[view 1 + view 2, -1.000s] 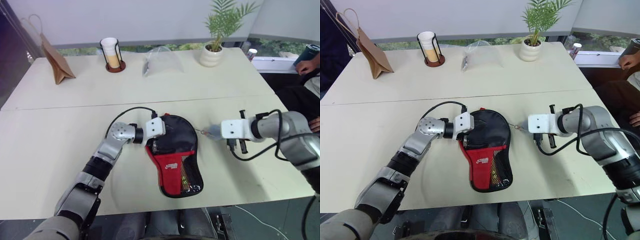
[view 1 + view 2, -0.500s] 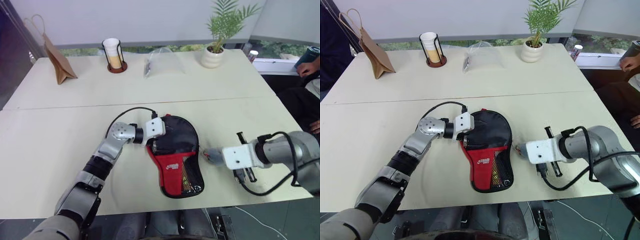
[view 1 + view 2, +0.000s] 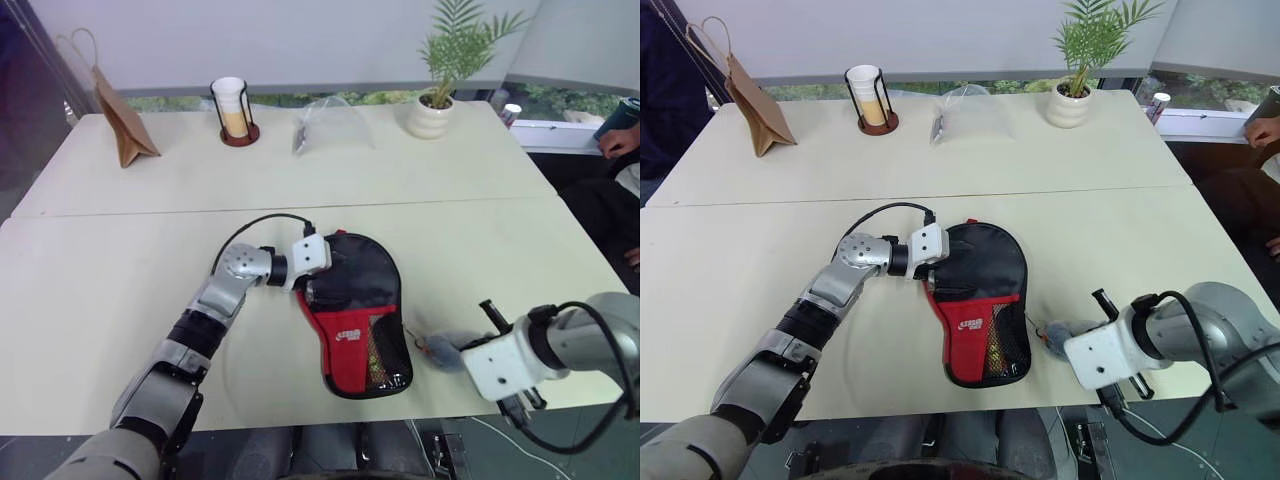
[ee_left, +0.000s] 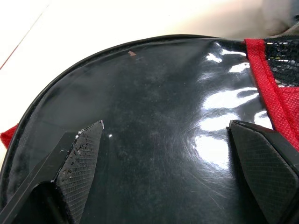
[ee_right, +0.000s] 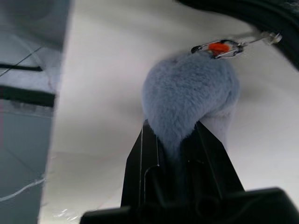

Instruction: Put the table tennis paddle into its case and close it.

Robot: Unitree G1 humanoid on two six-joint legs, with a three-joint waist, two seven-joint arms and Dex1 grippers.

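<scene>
- Lying flat on the near half of the table (image 3: 120,290), the case (image 3: 360,315) shows its round black end toward 12 o'clock and its red panel and mesh pocket toward 6 o'clock.
- We cannot see the table tennis paddle itself; the black gloss surface in the left wrist view is the case's round end.
- We find the left gripper (image 4: 175,156) resting over that round end from the 9 o'clock side, its two black fingers (image 4: 81,154) spread wide apart with the glossy surface between them and nothing clamped.
- We note the right gripper (image 5: 180,140) at about 4 o'clock from the case, near the front edge of the table, its fingers pinched shut on a grey fluffy pompom (image 5: 187,100).
- We observe a small metal clip with an orange piece (image 5: 219,46) joining the pompom to a thin link that runs toward the case's black edge.
- We record, along the far side of the table, a brown paper bag (image 3: 120,125) at 10 o'clock, a cup in a wire holder (image 3: 233,110) at 11 o'clock, a clear plastic bag (image 3: 330,125) at 12 o'clock and a potted plant (image 3: 440,95) at 1 o'clock.
- We see a person's hand holding a dark object (image 3: 622,125) at 2 o'clock, beyond the table's edge.
</scene>
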